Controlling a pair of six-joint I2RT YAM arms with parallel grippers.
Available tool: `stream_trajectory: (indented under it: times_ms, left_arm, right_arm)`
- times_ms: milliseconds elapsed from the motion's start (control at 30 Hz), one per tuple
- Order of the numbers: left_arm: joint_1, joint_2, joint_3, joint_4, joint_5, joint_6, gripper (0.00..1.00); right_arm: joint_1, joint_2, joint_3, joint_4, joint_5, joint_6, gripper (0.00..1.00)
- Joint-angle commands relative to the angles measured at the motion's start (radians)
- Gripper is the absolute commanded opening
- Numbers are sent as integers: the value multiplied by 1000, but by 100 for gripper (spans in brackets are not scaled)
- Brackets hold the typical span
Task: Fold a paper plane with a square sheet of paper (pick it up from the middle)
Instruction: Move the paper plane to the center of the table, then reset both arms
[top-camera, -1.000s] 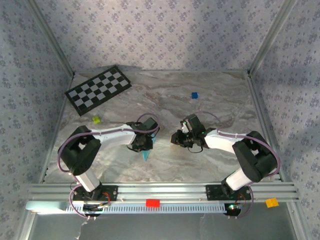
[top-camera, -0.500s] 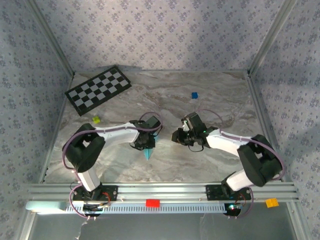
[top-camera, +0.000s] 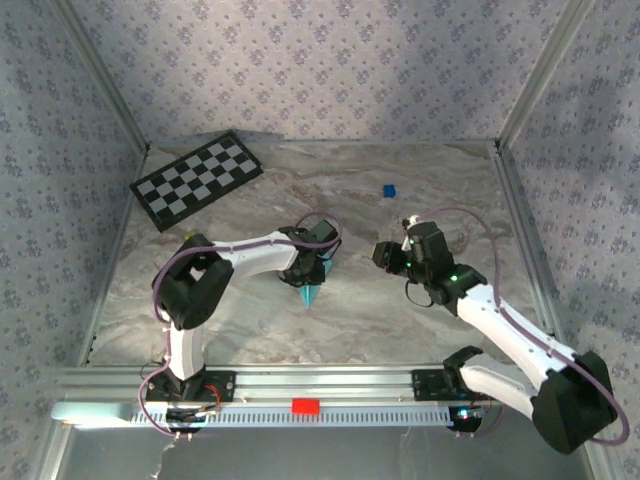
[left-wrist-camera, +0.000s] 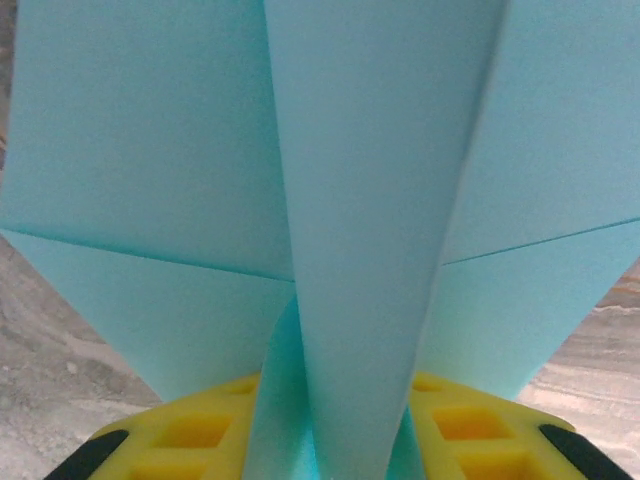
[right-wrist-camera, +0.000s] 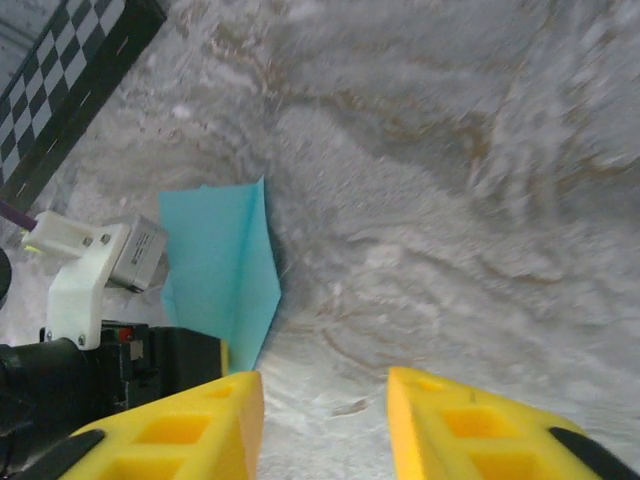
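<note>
**Sky-blue dart between yellow jaws**

The paper plane (left-wrist-camera: 370, 200) is smooth, matte sky-blue paper, sharply creased, with wings fanning from a narrow keel. It is near the middle of the veined, marble-look bench (right-wrist-camera: 450, 200). The keel sits between the left jaws' yellow pads (left-wrist-camera: 190, 435), which have square hollows. I cannot tell whether they press it. The right jaws stand spread over bare bench, apart from the plane. A checkerboard (top-camera: 197, 178) and a tiny blue cube (top-camera: 388, 190) lie farther back.

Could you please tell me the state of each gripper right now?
Left gripper: paper plane between its jaws; grip cannot be told.
Right gripper: open, empty.
</note>
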Motion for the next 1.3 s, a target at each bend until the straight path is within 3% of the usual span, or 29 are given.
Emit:
stream_trajectory:
  times_ms: [0, 367, 600, 733, 867, 1033, 1133, 1267]
  left_arm:
    - [-11, 47, 10, -30, 5, -2, 33]
    - [-12, -75, 68, -90, -28, -45, 45]
    - [-16, -173, 67, -95, -49, -47, 56]
    - [-15, -248, 52, -91, -92, -29, 56]
    - [4, -350, -17, -63, -178, 8, 59]
    - [139, -508, -163, 0, -267, 89, 69]
    - [250, -596, -244, 32, -314, 171, 85]
    - [423, -684, -342, 139, -305, 310, 94]
  right_arm:
    - [-35, -62, -12, -73, 111, -68, 43]
    - [-151, -105, 29, -121, 201, -125, 55]
    - [-191, -100, 47, -168, 394, -183, 56]
    - [-218, -84, 10, -119, 528, -204, 62]
    - [-264, -17, -45, 40, 566, -316, 66]
    - [-352, 159, -60, 240, 450, -464, 68]
    - [-385, 228, -82, 394, 261, -568, 68]
    - [-418, 368, -87, 553, 247, -629, 68]
